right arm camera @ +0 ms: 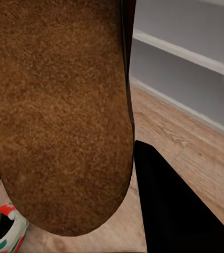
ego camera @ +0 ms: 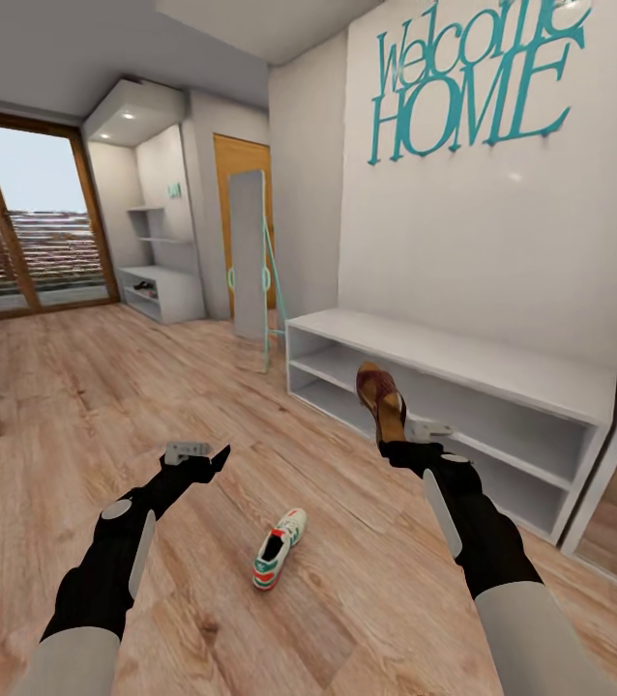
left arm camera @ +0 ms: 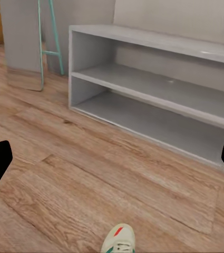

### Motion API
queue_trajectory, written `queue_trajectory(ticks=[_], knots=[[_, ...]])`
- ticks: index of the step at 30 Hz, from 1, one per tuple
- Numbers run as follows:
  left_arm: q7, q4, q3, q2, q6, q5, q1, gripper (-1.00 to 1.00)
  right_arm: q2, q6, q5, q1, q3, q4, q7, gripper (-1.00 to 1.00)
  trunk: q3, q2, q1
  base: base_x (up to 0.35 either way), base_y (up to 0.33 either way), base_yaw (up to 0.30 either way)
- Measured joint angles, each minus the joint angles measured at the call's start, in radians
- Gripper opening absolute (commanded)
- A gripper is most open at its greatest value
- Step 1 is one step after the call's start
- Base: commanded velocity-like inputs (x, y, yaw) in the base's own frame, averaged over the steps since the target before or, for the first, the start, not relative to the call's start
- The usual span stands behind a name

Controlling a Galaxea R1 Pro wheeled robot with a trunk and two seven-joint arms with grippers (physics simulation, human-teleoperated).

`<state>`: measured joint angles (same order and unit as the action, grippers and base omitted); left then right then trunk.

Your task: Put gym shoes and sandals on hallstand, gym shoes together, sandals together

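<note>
One gym shoe [ego camera: 279,549] lies alone on the open corridor floor [ego camera: 76,387], between the arms. The left gripper [ego camera: 195,456] hovers with fingers spread, empty. The right gripper [ego camera: 407,437] has its fingers clenched on a sandal [ego camera: 380,394], upright just before the hallstand [ego camera: 463,362]'s bare shelves. Farther left stand a mirror [ego camera: 249,253] and another shelf unit [ego camera: 161,290].
</note>
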<state>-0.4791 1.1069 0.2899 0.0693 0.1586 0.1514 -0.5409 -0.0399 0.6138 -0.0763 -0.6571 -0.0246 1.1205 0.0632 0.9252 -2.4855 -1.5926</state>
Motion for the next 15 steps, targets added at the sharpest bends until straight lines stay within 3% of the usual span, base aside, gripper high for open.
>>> queue_trajectory(ticks=[10,15], knots=[[0.000,0.000,0.000,0.000,0.000,-0.001,0.000,1.00,0.000,0.000,0.000,0.001,0.000,0.000,0.000,-1.00,0.000,0.000,0.000,0.000,0.009,-0.300],[0.000,0.001,0.000,0.000,0.001,-0.001,0.000,1.00,0.000,-0.001,0.000,0.001,0.000,-0.001,0.000,-1.00,0.000,0.000,0.000,0.000,0.228,-0.192]])
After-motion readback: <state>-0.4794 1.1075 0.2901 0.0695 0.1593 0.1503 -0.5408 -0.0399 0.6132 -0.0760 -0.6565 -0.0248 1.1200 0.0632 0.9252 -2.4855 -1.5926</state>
